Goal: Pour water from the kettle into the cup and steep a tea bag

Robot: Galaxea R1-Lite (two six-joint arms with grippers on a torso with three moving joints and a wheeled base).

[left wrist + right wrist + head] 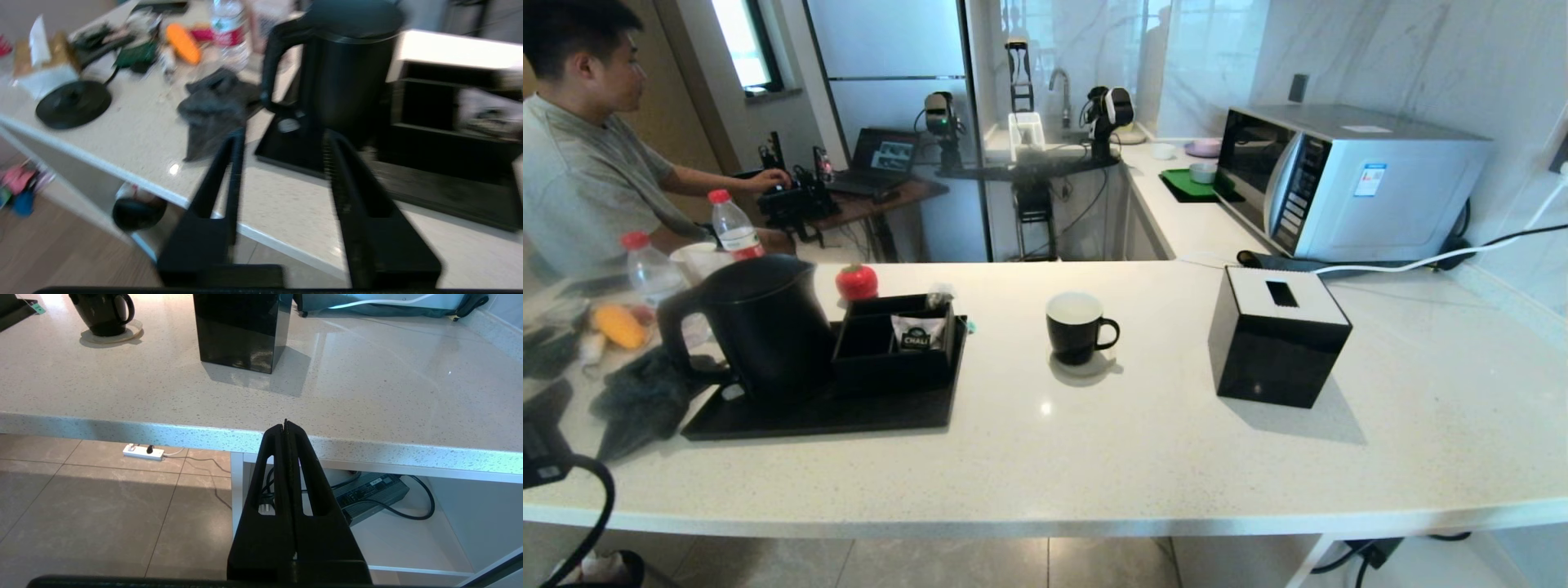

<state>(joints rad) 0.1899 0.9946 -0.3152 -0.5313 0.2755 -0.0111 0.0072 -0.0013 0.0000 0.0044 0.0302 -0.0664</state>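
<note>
Hovering spread at counter [135, 139] edge: left tool [282, 136], facing kettle [347, 69].

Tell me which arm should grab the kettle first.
Left, probably. The left gripper is open and faces the kettle, whose handle points to that side. The right gripper is shut, above the counter edge, near the tissue box.

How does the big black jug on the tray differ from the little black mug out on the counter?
The kettle is tall and far bigger than the cup. The kettle looks matte and has a flat closed lid; the cup is glossy and open, showing a white inside. The kettle stands on a black tray; the cup sits on a pale coaster. Both are black, upright and have a side handle.
</note>
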